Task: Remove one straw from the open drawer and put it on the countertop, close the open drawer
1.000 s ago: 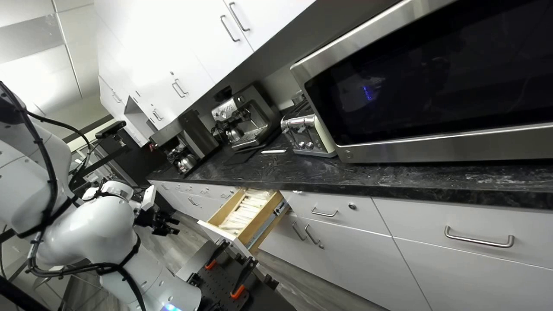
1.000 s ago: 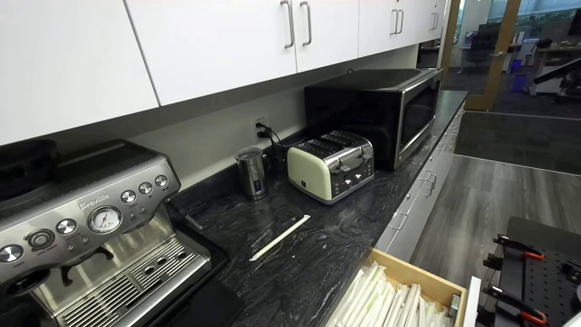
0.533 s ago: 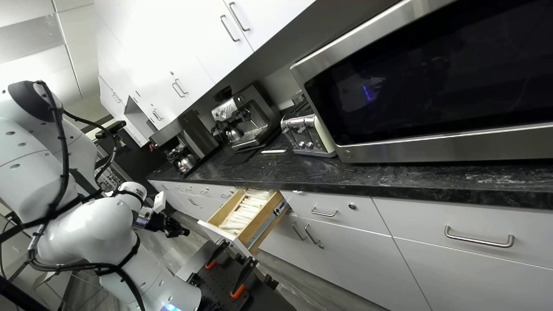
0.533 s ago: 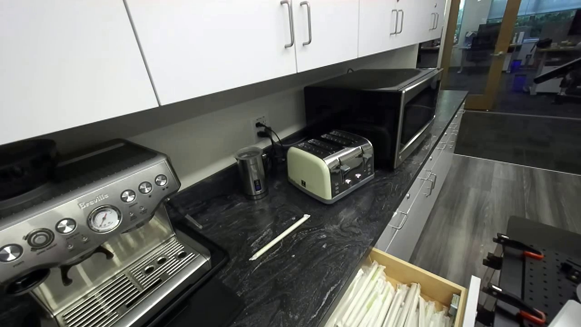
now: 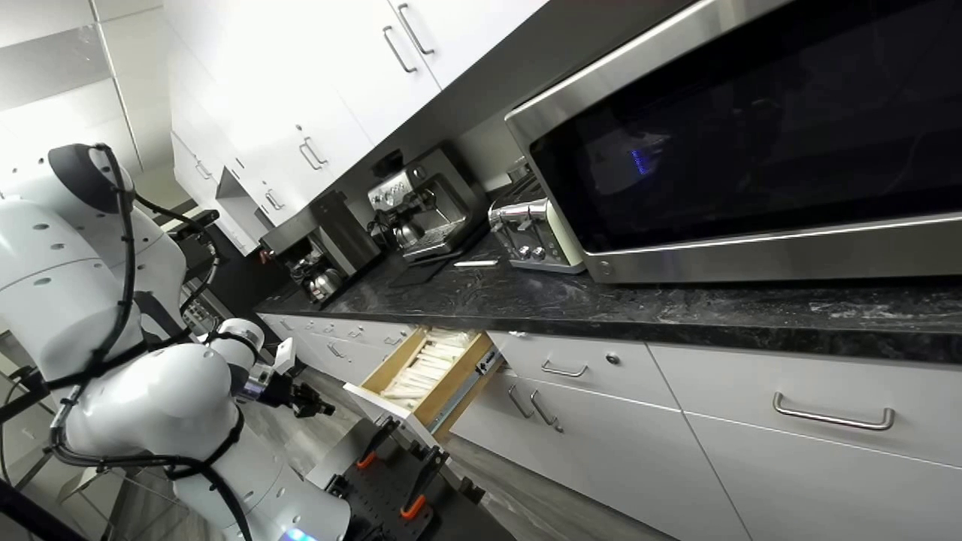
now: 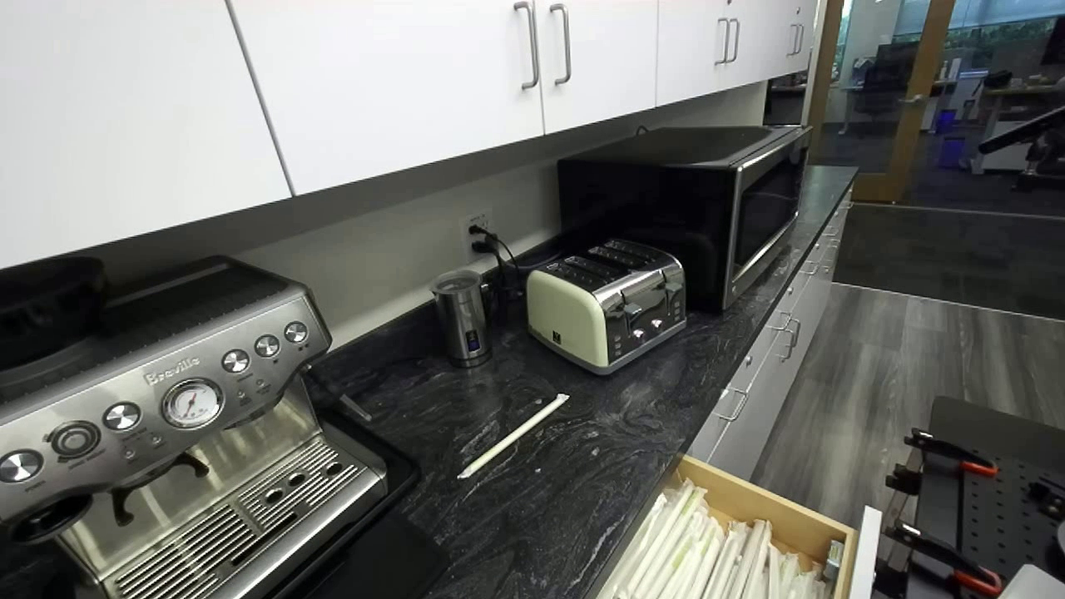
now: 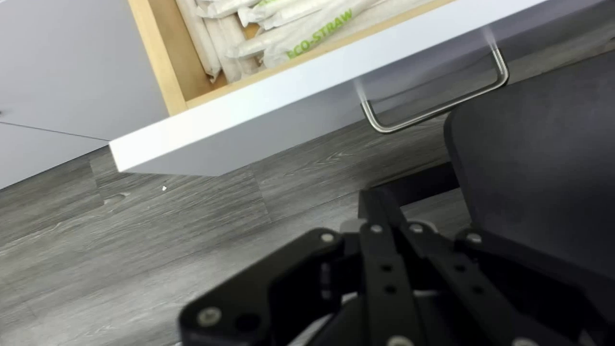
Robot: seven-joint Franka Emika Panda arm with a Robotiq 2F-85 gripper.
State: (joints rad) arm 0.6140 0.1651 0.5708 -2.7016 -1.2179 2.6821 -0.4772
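Note:
The drawer point(image 5: 458, 379) stands pulled out, with several paper-wrapped straws point(image 6: 699, 549) lying inside its pale wooden box. One wrapped straw point(image 6: 513, 437) rests by itself on the dark countertop point(image 6: 582, 482), in front of the toaster; both exterior views show it. My gripper point(image 7: 384, 202) is shut, its fingertips together and nothing between them. In the wrist view it hangs over the floor, outside the drawer's white front and apart from the silver handle point(image 7: 432, 114). An exterior view has the gripper point(image 5: 322, 409) just off the drawer's front corner.
A black platform point(image 5: 376, 481) with orange-tipped clamps stands close to the drawer front; its dark edge point(image 7: 533, 154) shows beside my fingers. On the counter are an espresso machine point(image 6: 208, 399), a steel jug point(image 6: 462, 316), a toaster point(image 6: 574, 308) and a microwave point(image 5: 751, 150).
The jaws have gone from open to shut. In an exterior view the arm and gripper have shifted right, closer to the drawer front. Drawer and straws have stayed put.

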